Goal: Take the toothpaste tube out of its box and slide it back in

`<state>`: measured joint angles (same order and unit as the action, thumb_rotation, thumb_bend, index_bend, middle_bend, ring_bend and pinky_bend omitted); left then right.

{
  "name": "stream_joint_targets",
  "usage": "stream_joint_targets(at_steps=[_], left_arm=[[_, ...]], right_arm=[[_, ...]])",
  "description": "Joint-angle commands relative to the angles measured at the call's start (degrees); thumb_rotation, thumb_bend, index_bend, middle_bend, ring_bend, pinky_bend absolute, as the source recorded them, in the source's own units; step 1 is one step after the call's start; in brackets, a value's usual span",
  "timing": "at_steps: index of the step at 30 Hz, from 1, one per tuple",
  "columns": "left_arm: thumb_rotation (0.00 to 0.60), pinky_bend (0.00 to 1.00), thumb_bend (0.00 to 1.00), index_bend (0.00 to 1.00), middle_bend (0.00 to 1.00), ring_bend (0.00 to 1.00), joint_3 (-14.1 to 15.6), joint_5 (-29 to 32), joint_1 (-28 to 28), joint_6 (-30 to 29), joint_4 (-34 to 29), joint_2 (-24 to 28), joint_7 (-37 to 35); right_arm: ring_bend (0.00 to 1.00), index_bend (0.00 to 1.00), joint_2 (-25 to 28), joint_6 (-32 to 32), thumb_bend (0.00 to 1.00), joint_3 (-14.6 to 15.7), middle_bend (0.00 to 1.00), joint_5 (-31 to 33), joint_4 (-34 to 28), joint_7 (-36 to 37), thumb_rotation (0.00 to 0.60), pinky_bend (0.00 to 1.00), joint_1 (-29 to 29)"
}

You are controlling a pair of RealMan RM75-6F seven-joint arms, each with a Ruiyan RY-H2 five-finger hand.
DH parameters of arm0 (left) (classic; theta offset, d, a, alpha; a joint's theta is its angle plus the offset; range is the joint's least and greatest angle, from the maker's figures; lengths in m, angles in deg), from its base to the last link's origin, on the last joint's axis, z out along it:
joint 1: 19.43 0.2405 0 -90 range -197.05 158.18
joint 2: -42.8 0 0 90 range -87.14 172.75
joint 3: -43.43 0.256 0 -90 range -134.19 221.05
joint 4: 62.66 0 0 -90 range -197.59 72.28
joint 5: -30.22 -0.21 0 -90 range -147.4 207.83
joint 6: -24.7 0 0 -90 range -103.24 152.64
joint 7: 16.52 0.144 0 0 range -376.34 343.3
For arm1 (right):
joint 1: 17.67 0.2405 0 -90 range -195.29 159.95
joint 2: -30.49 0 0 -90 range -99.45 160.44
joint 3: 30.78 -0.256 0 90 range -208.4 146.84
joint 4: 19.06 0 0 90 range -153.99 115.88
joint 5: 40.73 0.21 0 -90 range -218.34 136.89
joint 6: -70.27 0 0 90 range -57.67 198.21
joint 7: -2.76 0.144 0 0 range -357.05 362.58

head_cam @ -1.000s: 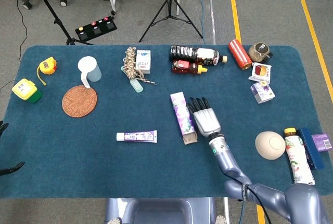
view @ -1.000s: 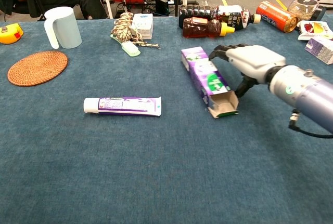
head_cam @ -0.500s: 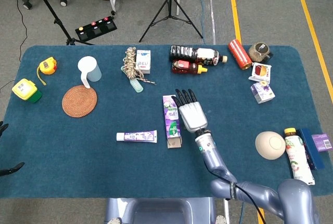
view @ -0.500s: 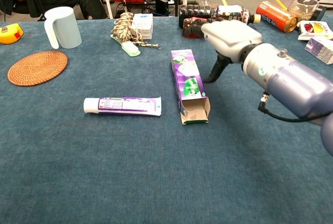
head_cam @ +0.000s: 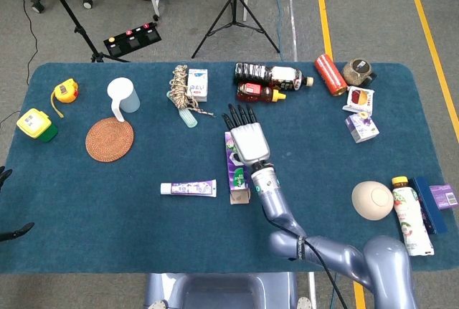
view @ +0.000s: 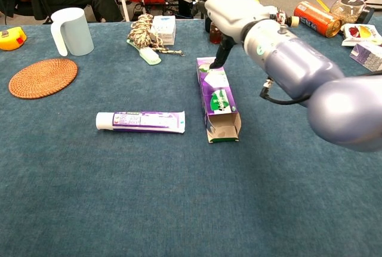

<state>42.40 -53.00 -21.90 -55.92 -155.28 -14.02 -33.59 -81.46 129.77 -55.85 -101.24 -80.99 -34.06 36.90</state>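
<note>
Tabletop: robot hand now over box.

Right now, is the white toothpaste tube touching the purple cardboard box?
Apart. Chest view shows blue cloth between the tube and the box.

No print on the box or tube is legible.
</note>
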Motion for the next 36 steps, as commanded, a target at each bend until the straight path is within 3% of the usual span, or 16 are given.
stream_joint_targets(at_steps=[1,12,22,30,36], left_arm=[[0.6,0.08,0.03,0.0,0.0,0.0,-0.12,0.47,-0.23,0.51,0.05,-0.13,0.22],[0.6,0.08,0.03,0.0,0.0,0.0,-0.81,2.92,-0.92,2.3,0.04,-0.38,1.13],[0.6,0.08,0.03,0.0,0.0,0.0,-0.88,3.17,-0.92,2.27,-0.26,-0.54,1.9],[0.6,0.08,0.03,0.0,0.0,0.0,-0.85,3.03,-0.76,1.93,-0.33,-0.59,2.07],[0.6,0.08,0.03,0.0,0.0,0.0,-0.46,2.15,-0.6,1.44,-0.6,-0.76,2.79]], right_arm=[[0.03,0.12,-3.42,-1.66,0.0,-1.96,0.04,2.55,4.54,0.56,0.6,0.01,3.0],[0.03,0.12,-9.11,-5.35,0.0,-3.78,0.04,3.88,16.62,4.67,0.6,0.01,9.46],[0.03,0.12,-11.07,-7.8,0.0,-2.04,0.04,3.89,24.85,6.34,0.6,0.01,10.14],[0.03,0.12,-10.31,-7.16,0.0,-1.31,0.04,3.23,27.24,6.13,0.6,0.01,9.58],[0.03,0.12,-6.91,-6.28,0.0,0.1,0.04,2.91,26.75,4.32,0.6,0.01,6.59]])
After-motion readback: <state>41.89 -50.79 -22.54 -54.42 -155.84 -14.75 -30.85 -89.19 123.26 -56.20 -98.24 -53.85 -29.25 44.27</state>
